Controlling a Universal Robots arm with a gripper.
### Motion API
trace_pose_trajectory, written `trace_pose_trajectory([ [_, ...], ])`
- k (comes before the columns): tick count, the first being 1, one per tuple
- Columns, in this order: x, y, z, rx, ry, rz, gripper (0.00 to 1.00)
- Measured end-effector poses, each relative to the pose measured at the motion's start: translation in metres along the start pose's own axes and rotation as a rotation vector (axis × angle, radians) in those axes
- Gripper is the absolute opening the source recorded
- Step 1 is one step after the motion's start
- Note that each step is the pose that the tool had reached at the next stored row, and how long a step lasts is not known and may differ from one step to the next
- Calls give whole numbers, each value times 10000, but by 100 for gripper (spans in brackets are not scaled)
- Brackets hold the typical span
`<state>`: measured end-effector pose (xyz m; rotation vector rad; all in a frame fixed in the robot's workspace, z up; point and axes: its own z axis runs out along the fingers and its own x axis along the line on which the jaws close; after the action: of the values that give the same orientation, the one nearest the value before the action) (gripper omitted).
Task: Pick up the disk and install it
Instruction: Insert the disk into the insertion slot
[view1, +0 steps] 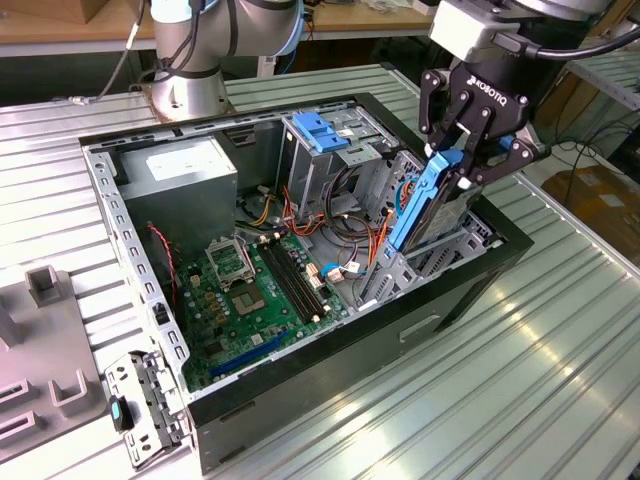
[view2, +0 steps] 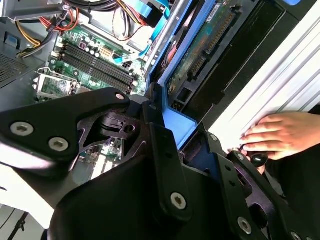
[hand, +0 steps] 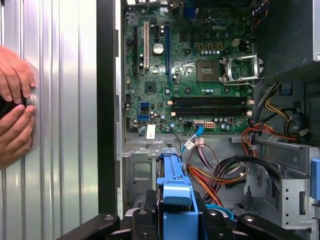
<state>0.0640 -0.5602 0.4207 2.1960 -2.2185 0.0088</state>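
an open desktop computer case (view1: 100, 205) lies on its side on a ribbed metal table (view1: 530, 380). at the exterior view's right end of the case, the black gripper (view1: 465, 165) holds the disk (view1: 415, 205), a silver hard drive framed by a blue plastic carrier rail. the fingers (view1: 441, 150) pinch the upper end of the carrier from both sides. the disk hangs tilted, its lower end dipping into the metal drive cage (view1: 440, 258) at that corner of the case, and its upper end stands above the case rim.

in the second wrist view the gripper (view2: 176, 127) clamps the blue carrier, and the disk (view2: 205, 45) shows its green circuit board underside beside the black case wall. in the first wrist view the gripper (hand: 177, 222) grips the blue end of the disk (hand: 175, 197) above the cage.

inside the case a green motherboard (view1: 250, 290) covers the floor. a grey power supply (view1: 185, 175) with a white sticker sits in the far corner, and a flat blue latch plate (view1: 320, 130) sits on top of another bay. red, orange and black cables (view1: 350, 240) run between the bays and the board.

a person's hands (hand: 15, 125) rest on the table just outside the case wall, closed around a small black object.
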Motion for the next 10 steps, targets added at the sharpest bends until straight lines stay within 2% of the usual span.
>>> trace_pose_trajectory([
  [10,3,-1,99,0,0,0,37],
])
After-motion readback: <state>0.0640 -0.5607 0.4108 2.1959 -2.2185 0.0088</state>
